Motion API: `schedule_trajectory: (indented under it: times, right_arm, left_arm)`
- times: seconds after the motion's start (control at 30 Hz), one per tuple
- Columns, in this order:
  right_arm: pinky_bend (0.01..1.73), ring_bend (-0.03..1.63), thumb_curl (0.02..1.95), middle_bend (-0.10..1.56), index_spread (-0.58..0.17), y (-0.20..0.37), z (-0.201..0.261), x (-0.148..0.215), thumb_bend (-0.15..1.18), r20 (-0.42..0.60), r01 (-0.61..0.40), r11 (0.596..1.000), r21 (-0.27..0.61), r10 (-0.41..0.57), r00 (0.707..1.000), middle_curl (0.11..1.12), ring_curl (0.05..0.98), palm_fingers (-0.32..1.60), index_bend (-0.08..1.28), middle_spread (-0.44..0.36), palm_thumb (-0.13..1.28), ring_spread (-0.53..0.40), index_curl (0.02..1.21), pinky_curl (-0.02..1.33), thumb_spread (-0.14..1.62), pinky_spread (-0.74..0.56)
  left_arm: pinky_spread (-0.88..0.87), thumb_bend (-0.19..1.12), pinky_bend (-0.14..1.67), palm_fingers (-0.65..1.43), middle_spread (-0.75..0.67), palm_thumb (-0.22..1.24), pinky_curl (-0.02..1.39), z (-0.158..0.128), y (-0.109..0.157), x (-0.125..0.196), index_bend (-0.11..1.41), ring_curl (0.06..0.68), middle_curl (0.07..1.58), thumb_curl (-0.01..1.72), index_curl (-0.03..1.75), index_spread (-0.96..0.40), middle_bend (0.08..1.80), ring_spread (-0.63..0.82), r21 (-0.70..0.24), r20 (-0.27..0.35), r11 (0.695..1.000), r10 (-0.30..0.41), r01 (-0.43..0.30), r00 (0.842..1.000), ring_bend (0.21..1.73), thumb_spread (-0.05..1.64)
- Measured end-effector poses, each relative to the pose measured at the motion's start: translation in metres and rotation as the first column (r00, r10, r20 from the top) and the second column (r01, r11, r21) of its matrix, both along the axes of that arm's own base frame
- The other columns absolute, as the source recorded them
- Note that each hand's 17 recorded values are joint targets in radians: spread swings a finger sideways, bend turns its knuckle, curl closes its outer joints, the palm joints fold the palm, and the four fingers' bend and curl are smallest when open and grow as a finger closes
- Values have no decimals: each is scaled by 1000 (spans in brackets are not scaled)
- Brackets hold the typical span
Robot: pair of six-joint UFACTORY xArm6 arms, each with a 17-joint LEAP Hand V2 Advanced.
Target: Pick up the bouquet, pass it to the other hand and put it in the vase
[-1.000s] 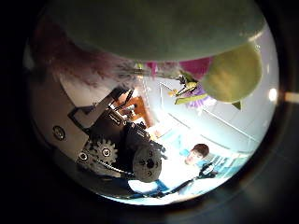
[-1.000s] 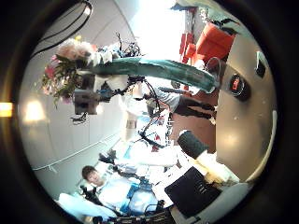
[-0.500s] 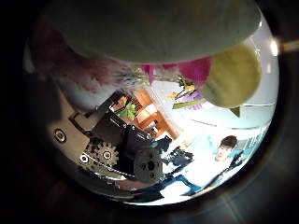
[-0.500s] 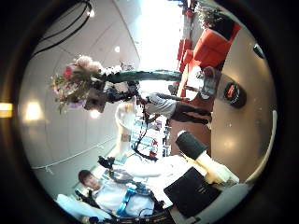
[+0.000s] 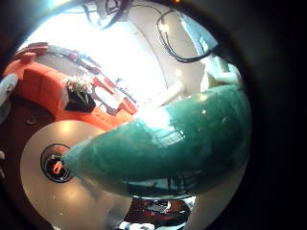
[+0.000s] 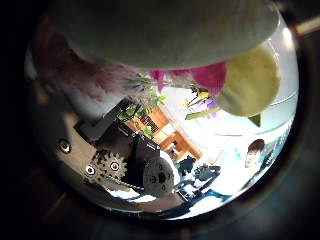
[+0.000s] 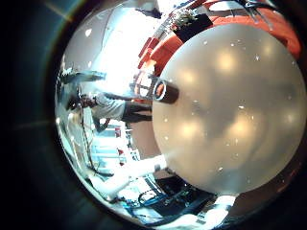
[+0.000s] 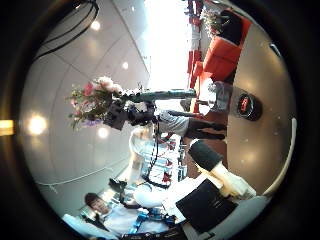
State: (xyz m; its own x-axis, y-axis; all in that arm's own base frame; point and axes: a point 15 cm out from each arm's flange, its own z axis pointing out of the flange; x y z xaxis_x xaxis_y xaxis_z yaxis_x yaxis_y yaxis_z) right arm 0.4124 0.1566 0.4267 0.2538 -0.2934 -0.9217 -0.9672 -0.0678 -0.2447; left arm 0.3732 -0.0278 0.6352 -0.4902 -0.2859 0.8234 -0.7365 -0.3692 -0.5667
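The bouquet's wrapped stem (image 5: pixel 173 134) fills the left little finger side palm view, close against that palm. In the left thumb side palm view the wrap (image 6: pixel 160 30) crosses the palm, with pink blooms (image 6: pixel 200 75) and a round pale bloom (image 6: pixel 245 80) beyond it. The right thumb side palm view shows the bouquet (image 8: pixel 92 100) from afar, upright in the air, with my left hand (image 8: pixel 130 112) shut round its stem. The dark vase (image 7: pixel 161 91) stands upright on the round white table (image 7: pixel 230 125). My right hand (image 8: pixel 215 170) holds nothing and its finger reaches out straight.
Red seats (image 8: pixel 225 55) stand beyond the round table, and a small potted plant (image 5: pixel 79 88) sits on one of them. The vase (image 5: pixel 56 165) is near the table's edge, below the held stem. The left hand's geared parts (image 6: pixel 130 170) show under the flowers.
Both palm views have shifted, so both hands have moved. From the right palm the bouquet now looks smaller and farther off. The left hand still holds the stem.
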Motion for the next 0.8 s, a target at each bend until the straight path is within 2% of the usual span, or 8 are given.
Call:
schedule_trajectory:
  times: [0.3, 0.43, 0.53, 0.8]
  right_arm:
    - [539, 466, 524, 195, -261, 0, -13, -2, -22, -32, 1, 1000, 7, 0, 999, 338, 257, 22, 156, 112, 746, 190, 281, 361, 1004, 407]
    - [533, 459, 524, 195, -253, 1, -27, -6, -23, -71, 0, 1000, 15, 1, 997, 338, 255, 28, 157, 112, 747, 191, 279, 353, 1005, 404]
    - [531, 455, 523, 197, -252, 1, -30, -7, -23, -75, -1, 1000, 15, 2, 997, 339, 255, 36, 155, 112, 748, 191, 277, 346, 1005, 405]
    - [515, 445, 524, 194, -251, 1, -30, -7, -22, -59, -7, 1000, 16, 8, 998, 338, 254, 64, 163, 108, 758, 188, 282, 328, 1008, 405]
  left_arm:
    - [-607, 67, 1226, 925, -557, 1076, 1238, -27, 1, 4, 647, 556, 1102, 903, 1319, -725, 1150, -378, -20, -8, 1000, 13, -14, 1000, 1665, 1138]
    - [-611, 60, 1217, 935, -559, 1078, 1240, -39, 5, 8, 628, 555, 1104, 910, 1338, -726, 1140, -379, -18, 12, 999, 40, -40, 999, 1657, 1141]
    - [-613, 56, 1210, 942, -561, 1080, 1242, -46, 8, 12, 614, 554, 1106, 915, 1351, -726, 1133, -380, -13, 26, 998, 57, -57, 998, 1652, 1143]
    - [-621, 45, 1193, 956, -567, 1084, 1248, -64, 12, 22, 584, 552, 1112, 924, 1377, -726, 1114, -382, -19, 18, 997, 81, -81, 997, 1638, 1148]
